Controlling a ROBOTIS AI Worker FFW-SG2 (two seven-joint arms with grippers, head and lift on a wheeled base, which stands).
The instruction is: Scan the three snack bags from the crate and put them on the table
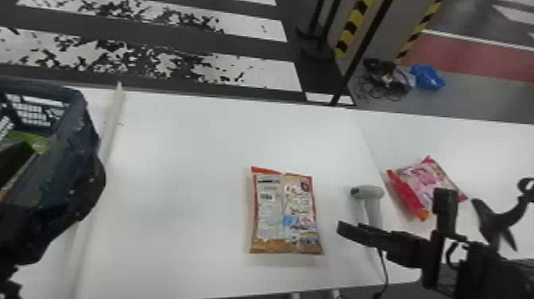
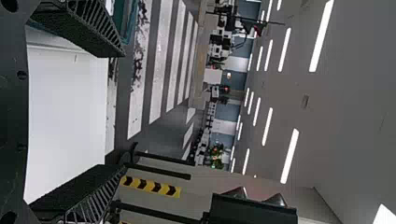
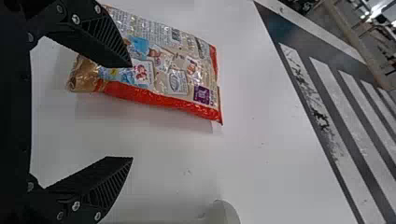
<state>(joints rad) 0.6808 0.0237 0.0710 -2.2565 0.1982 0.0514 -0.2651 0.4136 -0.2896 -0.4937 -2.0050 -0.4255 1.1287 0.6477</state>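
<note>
My left gripper (image 1: 51, 222) is over the crate side at the head view's left; in its wrist view the left gripper (image 2: 114, 112) is open and empty. The right gripper (image 1: 411, 216), low at the right, stands open above the table near the white scanner (image 1: 372, 195). Between the fingers of the right gripper (image 3: 130, 112) there is nothing. A tan snack bag with orange edges (image 1: 298, 214) lies mid-table, barcode side up. Right of the scanner rests a red and pink bag (image 1: 411, 191). The dark crate (image 1: 43, 89) holds something green (image 1: 29, 139), partly hidden.
A raised white strip (image 1: 113, 119) runs along the table (image 1: 178, 159) beside the crate. The scanner's black cable (image 1: 384, 266) hangs toward the front edge. Striped posts and a blue object (image 1: 428, 76) are on the floor behind.
</note>
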